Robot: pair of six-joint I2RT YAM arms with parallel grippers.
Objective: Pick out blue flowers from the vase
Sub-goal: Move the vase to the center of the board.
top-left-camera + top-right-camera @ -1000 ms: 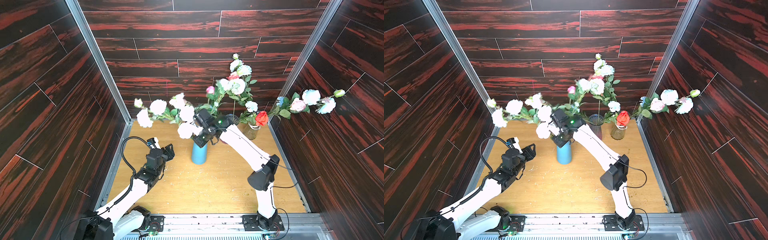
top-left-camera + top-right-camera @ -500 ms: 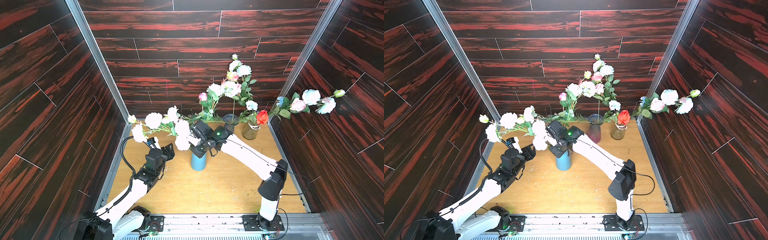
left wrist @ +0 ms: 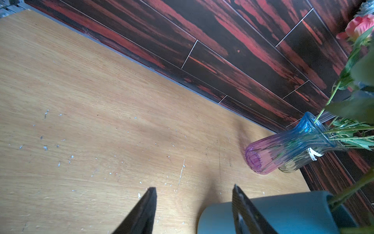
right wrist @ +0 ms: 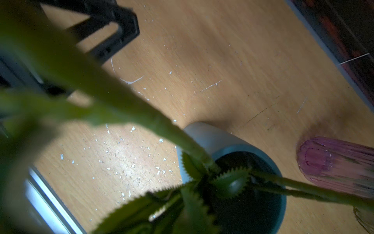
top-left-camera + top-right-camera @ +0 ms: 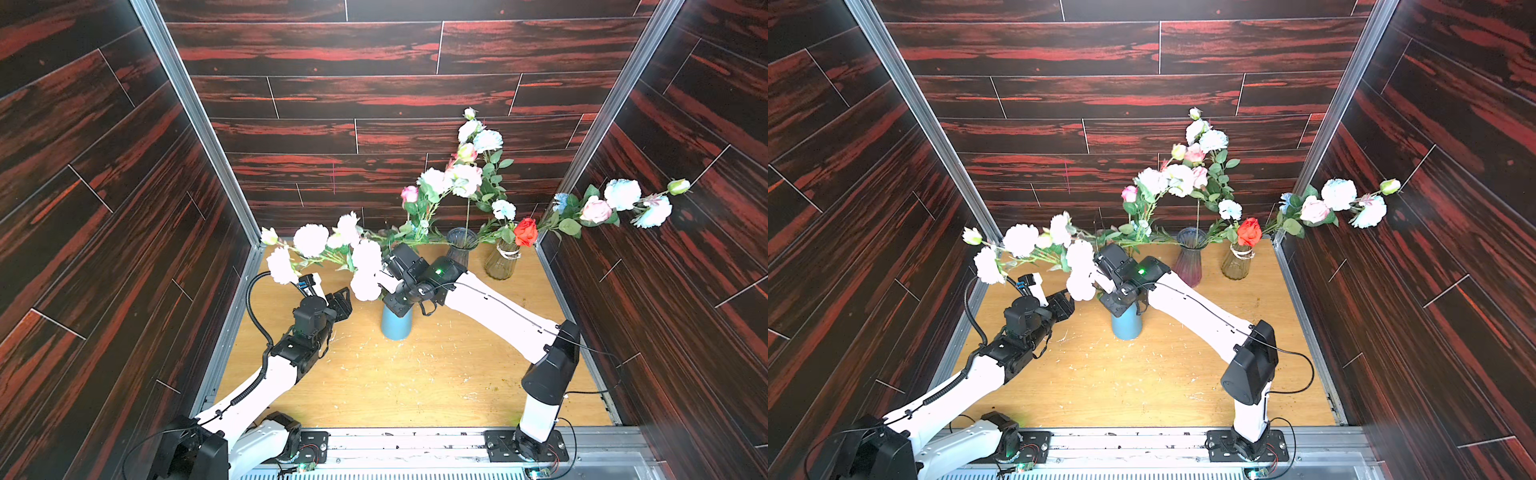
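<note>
Over the blue vase, our right gripper is pinching a green stem, left gripper hanging half-open; we are judging blue flowers light, springy, best gripped low.

Cylinder vase plain blue; ribbed glass vase fades pink to blue; rose red; blue flowers pale blue-white; carnations pale pink; desk light wood-grain.

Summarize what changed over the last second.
Right claw, shut on the whitish carnation spray, lowered and pulled back toward its base, swinging the blooms down-left toward the left claw; the blue vase under it appears to have shifted slightly nearer. Unchanged: left claw open and parked, purple vase, grip.
</note>
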